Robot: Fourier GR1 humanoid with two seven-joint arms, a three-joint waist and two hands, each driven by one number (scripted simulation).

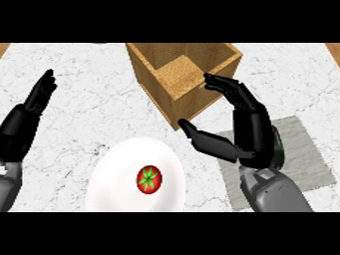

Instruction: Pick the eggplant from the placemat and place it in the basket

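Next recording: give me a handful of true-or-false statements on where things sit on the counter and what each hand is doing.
1. A tomato lies on the white plate. True.
2. The right hand is curled round an eggplant. False: its fingers are straight, holding nothing; no eggplant shows.
3. The basket is wooden and open at the top. True.
4. The grey placemat lies at the left of the counter. False: it lies at the right, partly under the right forearm.
5. The left hand rests open at the left edge. True.
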